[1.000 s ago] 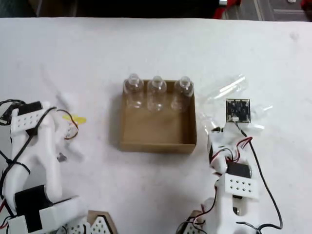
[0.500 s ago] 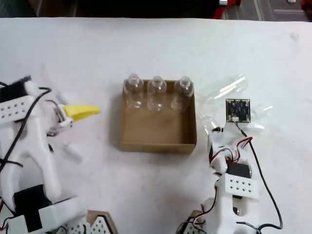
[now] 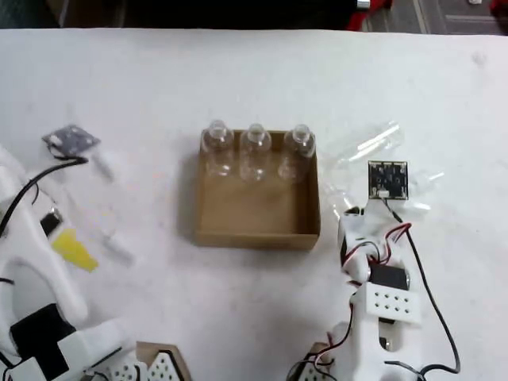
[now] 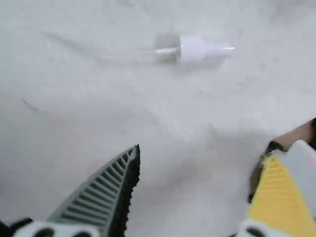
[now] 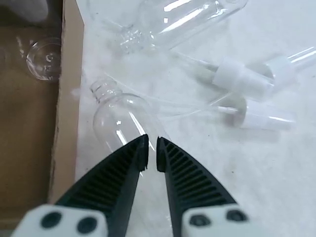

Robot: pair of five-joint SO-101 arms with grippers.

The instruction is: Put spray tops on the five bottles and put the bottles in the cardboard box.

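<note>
While the left claw [image 4: 202, 160] hangs wide open over bare table [image 4: 89, 98], a spray top [image 4: 197, 48] lies just beyond it. Mid-table, the cardboard box [image 3: 258, 236] holds three open-necked bottles [image 3: 255, 151] upright along its far wall, with its near half free. Beside the box's right edge, the right claw [image 5: 152, 148] is closed on nothing, above a lying bottle [image 5: 116, 111]. A second bottle [image 5: 182, 19] and loose spray tops [image 5: 242, 81] crowd that side.

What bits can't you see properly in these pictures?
Right wrist view: the right gripper covers half the nearest loose bottle.
High view: the clear bottles beside the cardboard box melt into the table, too faint to count.
Left wrist view: the spray top is blurred, its tube barely visible.
</note>
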